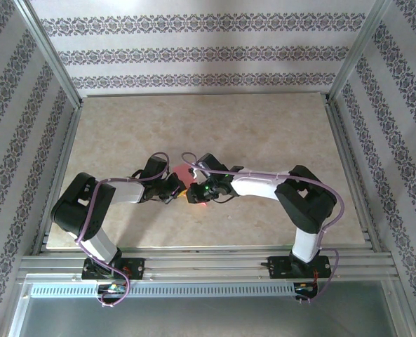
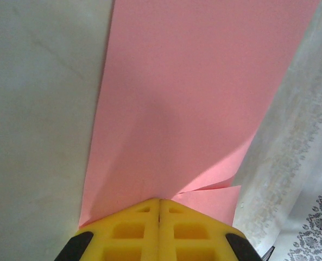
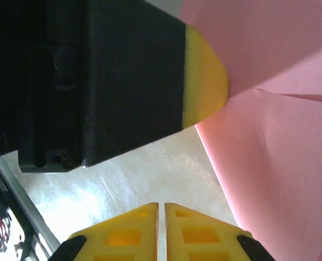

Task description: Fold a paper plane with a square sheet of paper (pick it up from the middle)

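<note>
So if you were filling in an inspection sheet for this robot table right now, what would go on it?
Surface: beige marbled table top, no marks seen.
Job's things: pink paper, partly folded, with a second layer peeking out near the fingers that pinch it.
Clutter: nothing seen.
Grippers: left gripper shut on the pink paper's edge; right gripper slightly open just beside the paper, nothing seen between its fingers.
Cables: purple cables run along both arms.
Surroundings: patterned walls on three sides, metal frame rails at the near edge.
</note>
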### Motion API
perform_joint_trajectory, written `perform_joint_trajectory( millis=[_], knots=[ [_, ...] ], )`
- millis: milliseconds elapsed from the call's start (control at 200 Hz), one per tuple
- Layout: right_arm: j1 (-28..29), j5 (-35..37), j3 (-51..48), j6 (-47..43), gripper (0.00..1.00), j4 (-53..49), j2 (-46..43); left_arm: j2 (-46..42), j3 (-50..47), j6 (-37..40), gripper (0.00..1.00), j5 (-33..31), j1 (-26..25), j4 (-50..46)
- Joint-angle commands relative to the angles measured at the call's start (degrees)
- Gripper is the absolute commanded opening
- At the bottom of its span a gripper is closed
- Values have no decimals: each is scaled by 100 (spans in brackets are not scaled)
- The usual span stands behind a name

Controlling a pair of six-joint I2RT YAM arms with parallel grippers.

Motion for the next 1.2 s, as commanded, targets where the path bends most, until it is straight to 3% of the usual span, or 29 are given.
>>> perform_joint_trajectory(
  millis=[0,1194],
  knots=[
    [-55,180,168,24,13,-277,131,289,-143,137,0,-353,-79,-911],
    [-152,199,24,-271,14,-933,348,298,-122,161,0,-403,-73,-949]
  ],
)
